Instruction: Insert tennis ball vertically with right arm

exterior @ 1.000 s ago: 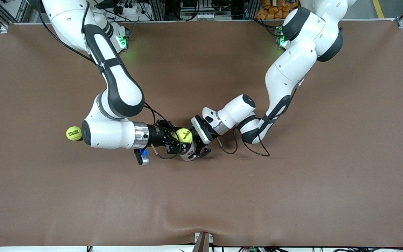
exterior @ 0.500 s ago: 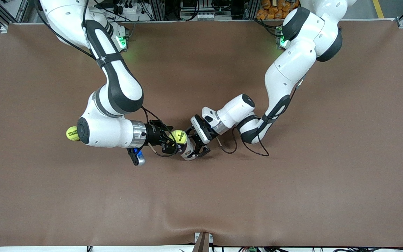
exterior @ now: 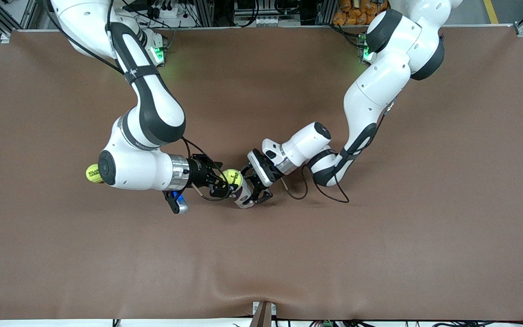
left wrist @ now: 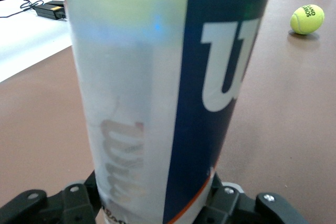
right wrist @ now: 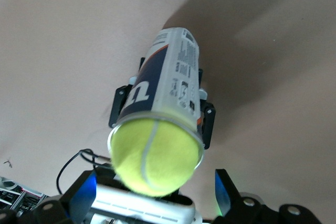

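The can (exterior: 243, 194) is standing upright, mouth up, with the left gripper (exterior: 253, 194) clasping its base. A ball (right wrist: 155, 157) is sitting in the mouth. The right gripper (exterior: 218, 184), at the can's 9 o'clock in the front view, is gaping, released. A second ball (exterior: 91, 173) is lying at 9 o'clock.

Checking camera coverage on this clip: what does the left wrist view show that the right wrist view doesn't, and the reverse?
Only the left wrist view shows the second tennis ball lying on the brown table, apart from the can, and the can's large white lettering side-on.

Only the right wrist view shows the can's open mouth with a tennis ball sitting in it, partly protruding, and the right tool open around it.

Both show the blue-and-white ball can upright, clamped near its base by the left tool.
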You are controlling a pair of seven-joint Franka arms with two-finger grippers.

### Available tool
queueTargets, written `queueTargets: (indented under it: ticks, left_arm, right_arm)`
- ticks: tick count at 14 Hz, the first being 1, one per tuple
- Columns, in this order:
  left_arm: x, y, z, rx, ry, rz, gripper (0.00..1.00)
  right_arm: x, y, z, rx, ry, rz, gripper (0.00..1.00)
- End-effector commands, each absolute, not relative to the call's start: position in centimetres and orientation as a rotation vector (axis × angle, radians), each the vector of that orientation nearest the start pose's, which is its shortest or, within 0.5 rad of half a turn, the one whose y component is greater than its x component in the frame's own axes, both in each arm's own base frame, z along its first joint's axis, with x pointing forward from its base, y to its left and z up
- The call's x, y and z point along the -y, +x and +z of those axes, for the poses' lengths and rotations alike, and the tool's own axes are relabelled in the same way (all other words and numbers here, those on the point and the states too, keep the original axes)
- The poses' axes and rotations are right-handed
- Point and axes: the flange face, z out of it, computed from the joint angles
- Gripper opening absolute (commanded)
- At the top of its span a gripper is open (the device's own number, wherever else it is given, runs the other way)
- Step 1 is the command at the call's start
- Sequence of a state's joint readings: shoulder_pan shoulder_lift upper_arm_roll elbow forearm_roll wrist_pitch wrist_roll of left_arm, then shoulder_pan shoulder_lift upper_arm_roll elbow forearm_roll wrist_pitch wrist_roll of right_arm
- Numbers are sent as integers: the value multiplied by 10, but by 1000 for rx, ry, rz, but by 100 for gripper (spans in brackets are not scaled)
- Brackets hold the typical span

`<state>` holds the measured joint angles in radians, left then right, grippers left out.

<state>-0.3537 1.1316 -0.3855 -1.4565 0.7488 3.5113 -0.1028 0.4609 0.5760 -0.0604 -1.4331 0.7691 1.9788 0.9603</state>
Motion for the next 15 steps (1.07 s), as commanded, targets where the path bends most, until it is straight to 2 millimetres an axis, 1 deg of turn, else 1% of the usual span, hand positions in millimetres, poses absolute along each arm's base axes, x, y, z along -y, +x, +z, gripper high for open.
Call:
queueTargets:
  ticks: [1, 2, 4, 5, 6, 7, 9, 10, 11, 12, 13, 14, 15]
  left_arm:
    - [480, 544, 158, 1208, 2026, 1174, 74]
    - [479, 544, 157, 1211, 2026, 1174, 74]
    - [479, 544, 157, 1208, 2025, 1174, 76]
    - [478, 545, 157, 1207, 2026, 1176, 76]
    - [478, 545, 157, 1207, 2026, 1176, 76]
    - [478, 545, 157, 1207, 2026, 1176, 78]
    - [477, 545, 156, 1205, 2027, 1176, 85]
    - [477, 545, 157, 1203, 2025, 1177, 86]
    - [477, 545, 157, 1203, 2026, 1177, 91]
    - [477, 545, 157, 1203, 2026, 1177, 95]
    - [476, 546, 157, 1201, 2026, 1178, 94]
    - [476, 546, 157, 1205, 2026, 1179, 92]
    - [476, 546, 157, 1203, 2026, 1178, 91]
  right_arm:
    - [-323, 637, 403, -1070, -2375, 523, 100]
    - [-320, 636, 411, -1055, -2411, 484, 100]
    - [-313, 632, 419, -1005, -2534, 419, 100]
    - [-306, 631, 422, -949, -2616, 372, 100]
    - [-299, 629, 418, -855, -2731, 339, 100]
    - [-281, 630, 414, -765, -2839, 323, 100]
    - [-233, 642, 403, -640, -2990, 279, 100]
    - [-208, 645, 391, -547, -3053, 281, 100]
    - [-179, 651, 380, -481, -3086, 288, 100]
    - [-153, 656, 373, -430, -3104, 295, 100]
    - [-124, 662, 368, -384, -3117, 301, 100]
    - [-102, 666, 365, -316, -3146, 297, 100]
    - [-72, 668, 356, -267, -3163, 321, 100]
